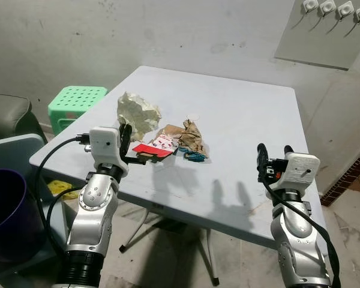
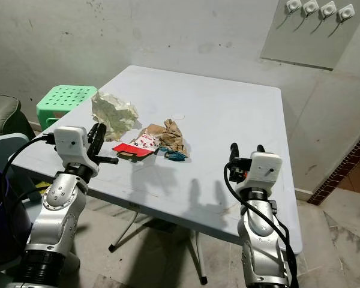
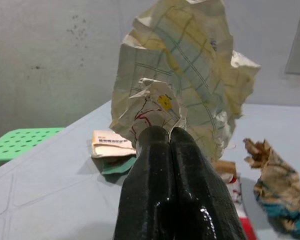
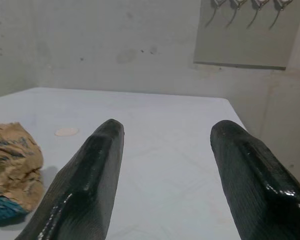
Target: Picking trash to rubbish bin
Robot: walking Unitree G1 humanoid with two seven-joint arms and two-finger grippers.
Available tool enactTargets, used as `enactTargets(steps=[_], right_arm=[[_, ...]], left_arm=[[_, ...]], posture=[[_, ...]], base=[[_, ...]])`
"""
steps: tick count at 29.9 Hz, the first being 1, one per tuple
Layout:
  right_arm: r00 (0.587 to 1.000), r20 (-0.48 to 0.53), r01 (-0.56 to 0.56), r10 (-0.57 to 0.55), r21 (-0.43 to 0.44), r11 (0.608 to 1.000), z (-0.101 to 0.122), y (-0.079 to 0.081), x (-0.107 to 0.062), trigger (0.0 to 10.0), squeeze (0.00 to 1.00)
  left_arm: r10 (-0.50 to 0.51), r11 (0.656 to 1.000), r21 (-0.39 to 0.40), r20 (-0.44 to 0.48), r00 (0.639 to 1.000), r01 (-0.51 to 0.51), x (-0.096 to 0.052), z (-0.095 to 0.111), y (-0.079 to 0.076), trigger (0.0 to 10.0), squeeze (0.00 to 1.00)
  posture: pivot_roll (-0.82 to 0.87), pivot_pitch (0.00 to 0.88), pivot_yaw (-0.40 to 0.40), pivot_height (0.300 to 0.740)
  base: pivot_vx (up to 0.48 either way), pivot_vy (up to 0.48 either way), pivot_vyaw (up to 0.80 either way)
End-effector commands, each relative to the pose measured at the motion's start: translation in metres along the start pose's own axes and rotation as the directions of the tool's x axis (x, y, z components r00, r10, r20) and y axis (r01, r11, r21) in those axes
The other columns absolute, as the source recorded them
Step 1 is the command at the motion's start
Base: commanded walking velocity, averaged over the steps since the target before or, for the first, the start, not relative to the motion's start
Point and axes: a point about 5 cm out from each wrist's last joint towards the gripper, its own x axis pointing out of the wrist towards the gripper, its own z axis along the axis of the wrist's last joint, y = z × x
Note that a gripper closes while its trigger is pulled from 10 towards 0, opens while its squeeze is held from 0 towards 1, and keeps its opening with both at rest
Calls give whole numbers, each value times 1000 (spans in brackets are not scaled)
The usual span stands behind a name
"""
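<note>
Two silver arms reach over the near edge of a pale grey counter (image 1: 246, 114). The left hand (image 1: 125, 133) is pinched tight on a crumpled sheet of cream paper (image 1: 138, 111), which stands lifted at the fingertips (image 3: 162, 137); in the left wrist view the two black fingers press together on a fold of the paper, whose printed grid lines and a small yellow mark show. The right hand (image 1: 273, 152) hovers above the counter's near right part with its fingers spread wide apart and nothing between them; their shadows fall on the counter surface.

Near the counter's middle lies a cluster of trash: a red and white wrapper (image 1: 153, 146), a crushed brown paper bag (image 1: 192, 137) just beside it, and a small teal scrap (image 1: 195, 156) touching the bag's near side. A small pale round disc (image 1: 194, 117) lies beyond the bag, apart from it. In the left wrist view a folded label on a green scrap (image 3: 111, 150) lies flat behind the held paper.

A green perforated stool (image 1: 75, 103) stands beyond the counter's left corner. A dark purple bin (image 1: 6, 210) stands on a pale blue-grey chair at the robot's left, well apart from the held paper. A panel with white hooks (image 1: 330, 27) hangs on the wall.
</note>
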Motion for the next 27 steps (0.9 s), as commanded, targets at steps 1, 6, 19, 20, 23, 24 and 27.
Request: enactTargets(steps=[1, 6, 19, 20, 23, 24, 27], right_arm=[[1000, 0, -8, 8, -25, 1000, 1, -2, 3, 10000, 0], [999, -6, -38, 38, -46, 998, 1, -2, 3, 10000, 0], [999, -20, -45, 43, -61, 997, -1, -5, 4, 10000, 0], [999, -21, -44, 43, -61, 997, -1, -5, 4, 10000, 0], [999, -23, -41, 40, -63, 997, -2, -7, 4, 10000, 0], [999, -24, -41, 39, -62, 997, -2, -7, 4, 10000, 0], [999, -23, -40, 38, -64, 997, -1, -8, 4, 10000, 0]], left_arm=[[-1, 1000, -13, -11, 1000, 1, -2, -4, -2, 10000, 0], [5, 999, -32, -11, 1000, -5, -4, -4, -2, 10000, 0], [13, 1000, -21, -24, 1000, -14, 2, -2, 3, 10000, 0], [14, 1000, -22, -25, 1000, -14, 2, -2, 3, 10000, 0], [13, 999, -29, -22, 1000, -14, 3, -1, 3, 10000, 0], [13, 999, -33, -19, 1000, -14, 3, -1, 3, 10000, 0], [6, 999, -40, -5, 1000, -6, 4, 2, 1, 10000, 0]], posture=[[0, 0, -20, 740], [10, 0, -31, 740], [11, 0, -29, 740], [11, 0, -29, 740], [8, 0, -27, 740], [8, 0, -27, 740], [8, 0, -27, 740]], base=[[0, 0, 0], [0, 0, 0], [0, 0, 654], [0, 0, 800], [0, 0, 800], [0, 0, 800], [0, 0, 800]])
